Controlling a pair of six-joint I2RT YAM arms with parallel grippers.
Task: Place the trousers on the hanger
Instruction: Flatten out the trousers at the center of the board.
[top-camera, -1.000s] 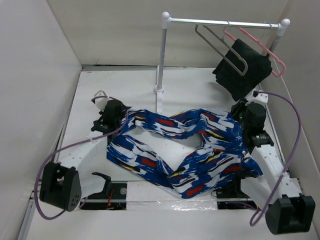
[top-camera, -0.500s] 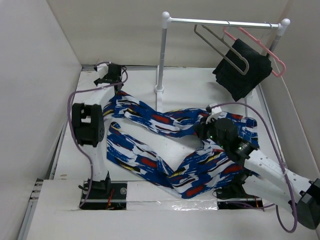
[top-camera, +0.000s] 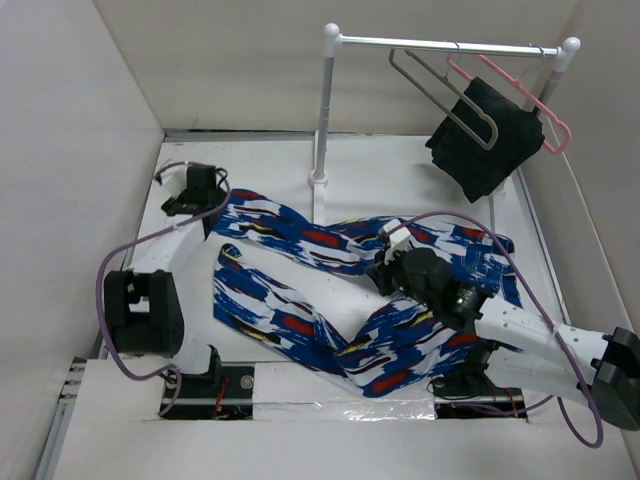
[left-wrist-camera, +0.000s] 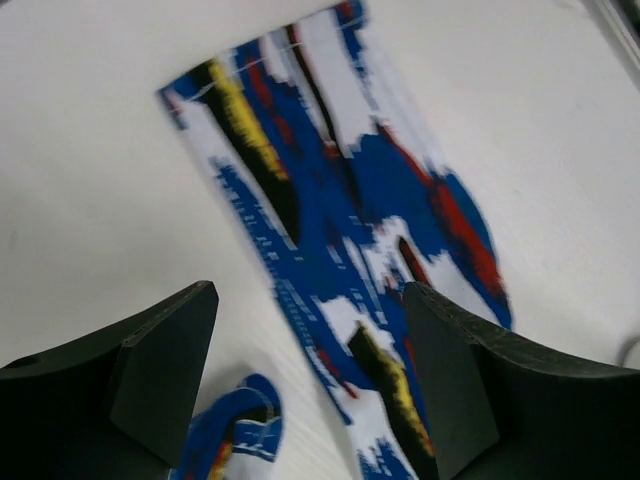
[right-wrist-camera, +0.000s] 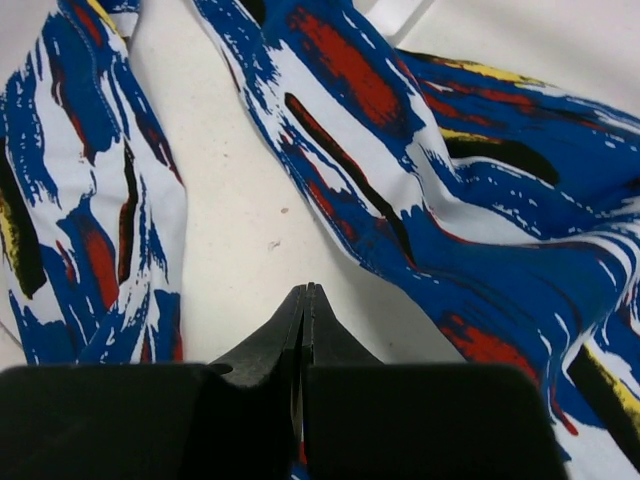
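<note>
The trousers (top-camera: 330, 243) lie flat on the table (top-camera: 400, 185). Their long axis runs from left edge to right edge, and the legs fork toward the left. My left gripper (left-wrist-camera: 310, 295) hangs with fingers spread above the cuff of the far leg, near the far-left corner; half a second ago it was farther to the right. The right gripper (right-wrist-camera: 303, 300), fingers pressed together on nothing, points at the bare gap between the legs, shifted slightly leftward. The hanger (top-camera: 441, 78) hangs at the far-right corner, well apart; my right arm is nearer.

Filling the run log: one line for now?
left gripper open above blue-printed fabric trousers | right gripper shut | grey wire hanger on metal rail
</note>
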